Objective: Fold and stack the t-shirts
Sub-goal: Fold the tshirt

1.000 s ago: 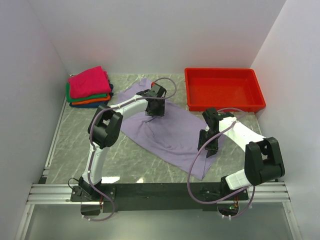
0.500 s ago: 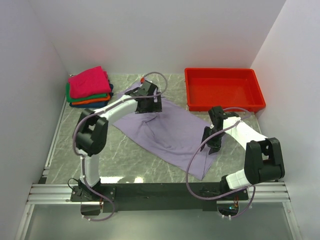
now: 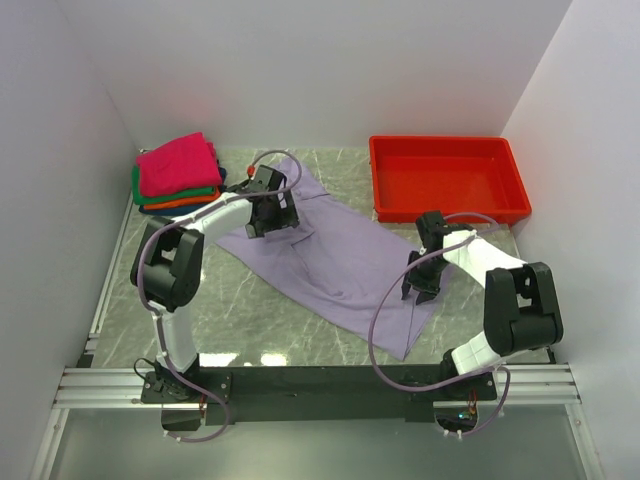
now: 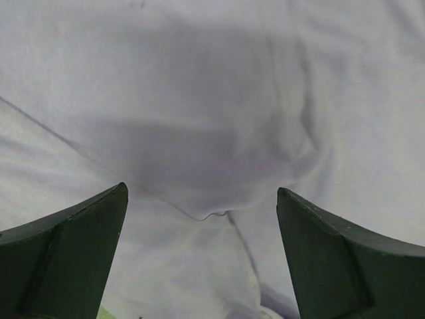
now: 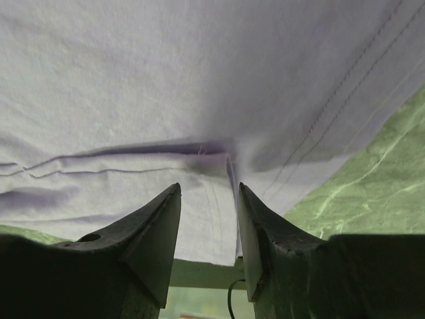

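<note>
A pale lavender t-shirt (image 3: 340,255) lies spread out diagonally on the marble table. My left gripper (image 3: 266,216) hovers over its far-left part, jaws wide open and empty; the left wrist view shows the gripper (image 4: 202,193) above wrinkled lavender cloth (image 4: 212,100). My right gripper (image 3: 420,290) sits low at the shirt's right edge. In the right wrist view the gripper (image 5: 208,186) stands narrowly open, with a raised crease of the shirt (image 5: 166,80) between the tips. A folded stack sits at the back left, with magenta (image 3: 178,165) on top, then green (image 3: 165,196), orange (image 3: 185,203) and dark blue.
A red plastic tray (image 3: 385,180) stands at the back right, close behind the right arm. White walls enclose the left, back and right sides. Green marble table (image 5: 372,193) shows beside the shirt's hem. Purple cables loop over both arms.
My left gripper has moved left across the shirt's far end, toward the folded stack. My right gripper stayed at the shirt's right edge, shifting only slightly.
</note>
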Controlling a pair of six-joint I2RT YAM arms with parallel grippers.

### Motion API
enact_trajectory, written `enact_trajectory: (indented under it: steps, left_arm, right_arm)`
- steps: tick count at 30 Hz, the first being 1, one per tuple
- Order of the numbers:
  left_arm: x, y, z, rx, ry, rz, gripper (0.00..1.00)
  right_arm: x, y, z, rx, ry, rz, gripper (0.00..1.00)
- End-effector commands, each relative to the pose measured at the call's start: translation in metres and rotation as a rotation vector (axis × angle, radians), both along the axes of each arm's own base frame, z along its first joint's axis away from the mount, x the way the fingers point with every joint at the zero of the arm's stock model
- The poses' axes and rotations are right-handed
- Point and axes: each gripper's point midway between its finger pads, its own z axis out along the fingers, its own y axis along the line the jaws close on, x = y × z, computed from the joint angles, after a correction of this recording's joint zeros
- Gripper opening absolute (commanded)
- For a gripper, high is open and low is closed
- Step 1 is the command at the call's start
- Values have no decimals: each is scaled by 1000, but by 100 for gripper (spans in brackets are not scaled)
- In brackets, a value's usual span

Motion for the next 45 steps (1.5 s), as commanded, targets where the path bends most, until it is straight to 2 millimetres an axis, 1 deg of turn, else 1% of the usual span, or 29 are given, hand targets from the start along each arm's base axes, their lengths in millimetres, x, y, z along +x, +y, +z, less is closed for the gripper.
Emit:
enact_trajectory:
  steps: [1, 7, 12, 15, 18, 19, 22, 23, 27, 32, 38, 39, 41, 45]
  left_arm:
    - [-5, 5, -14, -26, 43, 31, 99]
    - [-18, 18, -37, -1, 95, 49, 99]
    - [-24, 22, -43, 0, 105, 54, 99]
    - [-25, 25, -45, 0, 111, 62, 99]
    - [-26, 28, -45, -6, 111, 72, 99]
    - [-27, 29, -48, -6, 116, 75, 99]
    - [-28, 33, -49, -7, 120, 83, 99]
    - [-28, 33, -50, -11, 118, 85, 99]
    - [-30, 38, -53, -13, 125, 97, 99]
    - [-33, 44, -56, -11, 127, 109, 99]
    - [-36, 49, -62, -15, 131, 119, 99]
    - [-36, 49, -63, -16, 134, 117, 99]
    - [-37, 49, -64, -19, 135, 117, 99]
    - [-34, 48, -64, -24, 129, 112, 99]
  right_arm:
    - [17, -3, 1, -13, -62, 5, 47]
    - [16, -4, -8, -13, -54, 4, 44]
    - [18, -5, -12, -21, -53, 8, 41]
    - [16, -7, -16, -30, -39, 12, 34]
    - [12, -10, -17, -40, -27, 14, 21]
    - [12, -11, -16, -46, -28, 13, 12]
    - [6, -14, -17, -55, -17, 11, 2]
    - [4, -15, -17, -62, -13, 10, 1]
    - [-1, -19, -12, -74, -11, 0, 0]
    - [-6, -28, 0, -115, -16, -15, 0]
    - [-19, -41, 14, -163, -22, -42, 0]
    - [-24, -42, 15, -168, -9, -45, 0]
    - [-24, -41, 21, -156, -32, -55, 0]
    - [-34, -38, 27, -140, -2, -61, 0]
